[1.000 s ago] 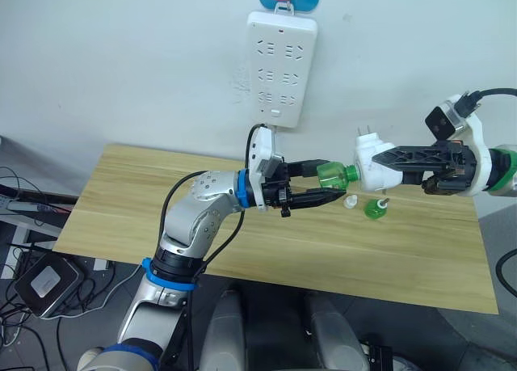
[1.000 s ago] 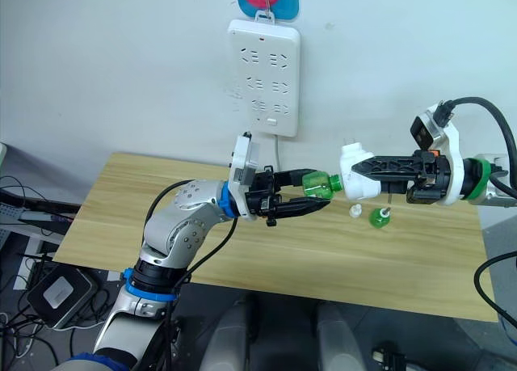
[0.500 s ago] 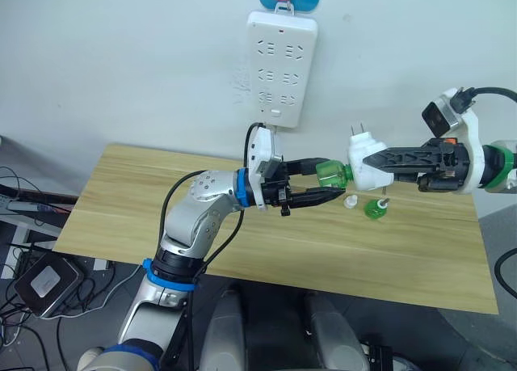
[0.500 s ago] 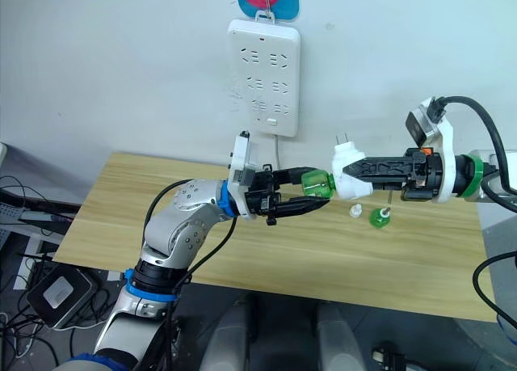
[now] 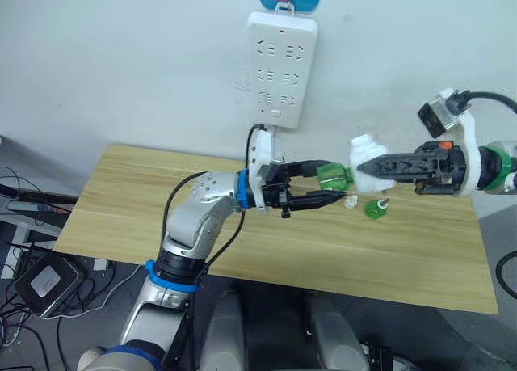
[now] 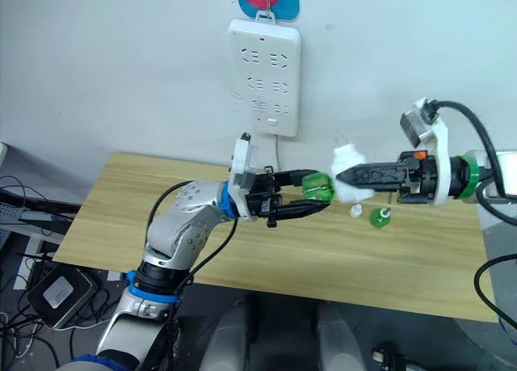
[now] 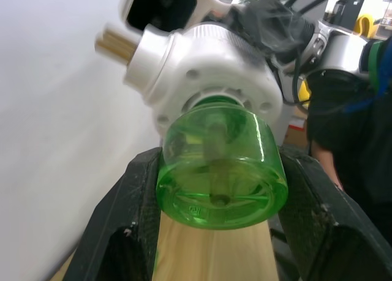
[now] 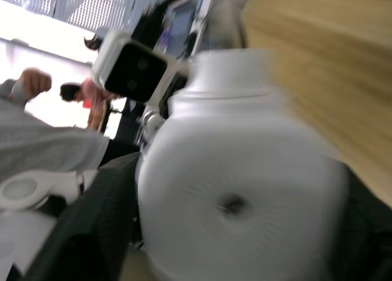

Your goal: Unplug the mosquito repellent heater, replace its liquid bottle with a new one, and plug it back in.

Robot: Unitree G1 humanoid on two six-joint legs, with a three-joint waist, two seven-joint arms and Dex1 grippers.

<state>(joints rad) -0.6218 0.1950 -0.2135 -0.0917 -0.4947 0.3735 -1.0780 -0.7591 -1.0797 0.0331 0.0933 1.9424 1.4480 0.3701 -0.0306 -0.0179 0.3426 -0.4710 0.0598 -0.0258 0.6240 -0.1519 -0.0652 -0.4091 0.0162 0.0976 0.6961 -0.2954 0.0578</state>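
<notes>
The left end effector (image 5: 321, 185) clamps the green bottle (image 5: 331, 176). The right end effector (image 5: 363, 162) grips the mosquito repellent heater (image 5: 366, 155) at the bottle's 3 o'clock. Both hang above the desk (image 5: 121, 201).

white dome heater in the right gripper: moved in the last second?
Yes. The white plastic dome heater has turned in the right gripper; against the white wall power strip, its prongs still point up.
</notes>
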